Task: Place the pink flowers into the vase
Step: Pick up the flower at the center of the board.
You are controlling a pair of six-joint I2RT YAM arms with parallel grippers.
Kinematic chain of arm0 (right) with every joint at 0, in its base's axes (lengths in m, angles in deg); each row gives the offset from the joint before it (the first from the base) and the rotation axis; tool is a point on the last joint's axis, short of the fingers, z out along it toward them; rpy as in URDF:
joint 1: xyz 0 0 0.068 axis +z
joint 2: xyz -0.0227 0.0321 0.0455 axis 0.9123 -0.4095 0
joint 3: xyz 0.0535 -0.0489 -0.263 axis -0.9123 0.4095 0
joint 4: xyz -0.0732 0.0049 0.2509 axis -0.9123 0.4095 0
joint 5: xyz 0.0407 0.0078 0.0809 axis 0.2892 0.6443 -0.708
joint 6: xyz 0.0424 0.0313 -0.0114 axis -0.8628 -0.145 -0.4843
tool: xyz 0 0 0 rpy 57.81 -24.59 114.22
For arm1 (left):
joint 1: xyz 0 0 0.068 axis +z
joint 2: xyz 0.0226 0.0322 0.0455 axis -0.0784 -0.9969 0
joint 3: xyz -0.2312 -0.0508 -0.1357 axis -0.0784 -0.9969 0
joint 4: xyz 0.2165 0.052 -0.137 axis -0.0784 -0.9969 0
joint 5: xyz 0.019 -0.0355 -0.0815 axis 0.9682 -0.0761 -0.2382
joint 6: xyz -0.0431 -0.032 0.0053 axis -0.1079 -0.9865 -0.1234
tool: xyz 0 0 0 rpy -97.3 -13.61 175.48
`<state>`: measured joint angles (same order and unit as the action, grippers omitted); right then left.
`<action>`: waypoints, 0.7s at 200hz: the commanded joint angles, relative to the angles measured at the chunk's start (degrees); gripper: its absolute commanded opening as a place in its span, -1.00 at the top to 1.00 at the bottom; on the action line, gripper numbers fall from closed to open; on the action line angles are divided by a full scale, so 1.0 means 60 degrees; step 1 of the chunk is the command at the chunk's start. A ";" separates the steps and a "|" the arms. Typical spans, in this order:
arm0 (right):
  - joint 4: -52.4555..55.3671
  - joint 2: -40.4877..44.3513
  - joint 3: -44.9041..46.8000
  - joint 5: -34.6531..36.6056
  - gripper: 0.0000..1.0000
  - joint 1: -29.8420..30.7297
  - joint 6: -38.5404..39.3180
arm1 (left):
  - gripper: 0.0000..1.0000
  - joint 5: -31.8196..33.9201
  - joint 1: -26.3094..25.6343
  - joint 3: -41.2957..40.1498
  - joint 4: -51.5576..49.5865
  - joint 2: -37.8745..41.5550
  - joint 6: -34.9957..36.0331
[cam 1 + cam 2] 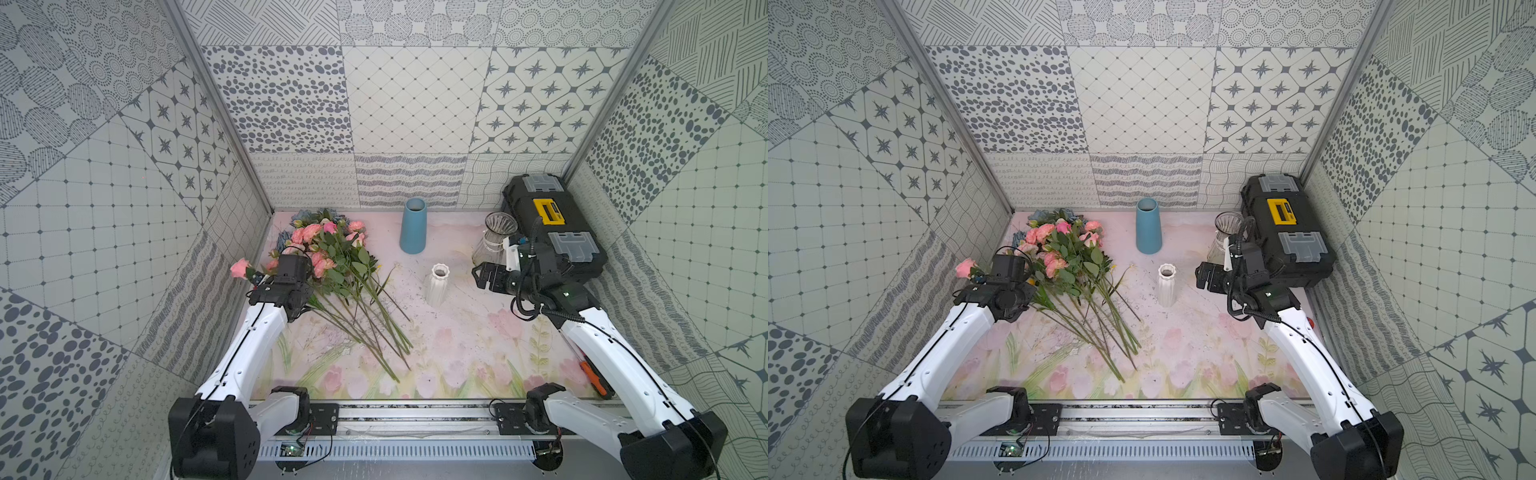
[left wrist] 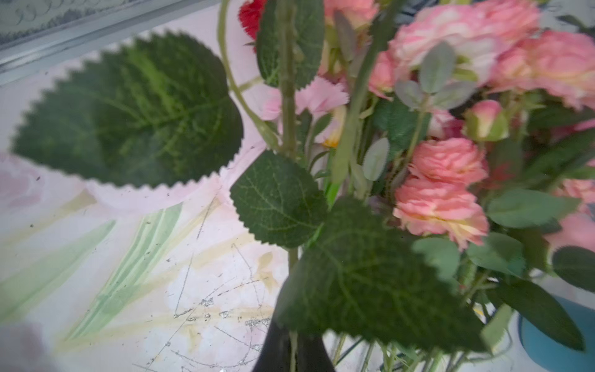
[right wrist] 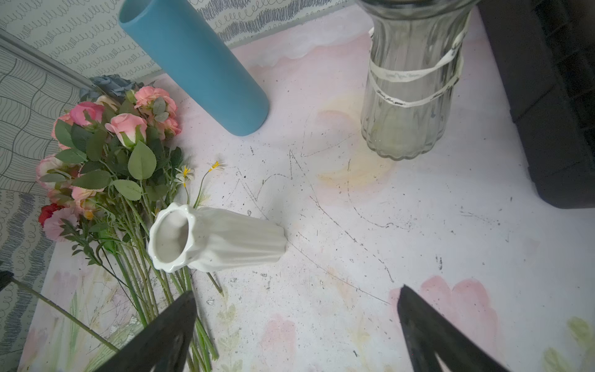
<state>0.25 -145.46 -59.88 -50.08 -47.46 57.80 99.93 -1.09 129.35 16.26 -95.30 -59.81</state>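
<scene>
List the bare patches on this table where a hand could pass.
Bare: the mat between blue vase, glass vase and white vase; also the front strip from the stem ends to the right arm. Crowded: the left side under the flowers; the right edge by the toolbox.

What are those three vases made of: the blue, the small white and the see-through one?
Blue vase: likely matte ceramic; even, dull colour. White ribbed vase: glazed ceramic, seemingly; soft sheen. Clear fluted vase: glass, probably; table shows through.

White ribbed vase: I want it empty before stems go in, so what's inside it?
The white ribbed vase shows only bare pale inner wall, no stems; its bottom is hidden.
</scene>
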 commanded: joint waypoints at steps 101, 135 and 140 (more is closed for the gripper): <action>-0.0191 -0.0556 -0.1946 -0.2474 -0.96 0.0774 0.0689 | 1.00 -0.6578 -0.0667 0.2275 0.4298 -0.0087 0.5176; -0.0323 -0.1476 -0.2917 -0.2811 -0.93 0.1835 0.0961 | 1.00 -0.8828 -0.0707 0.2618 0.5389 -0.0640 0.4485; -0.0421 -0.1637 -0.3028 -0.2949 -0.91 0.1963 0.0929 | 1.00 -0.9041 -0.0707 0.2633 0.5561 -0.0710 0.4363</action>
<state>0.21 -151.95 -74.39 -63.61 -38.89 61.72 68.66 -4.89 143.03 37.09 -97.05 -34.50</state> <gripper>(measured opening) 0.970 0.049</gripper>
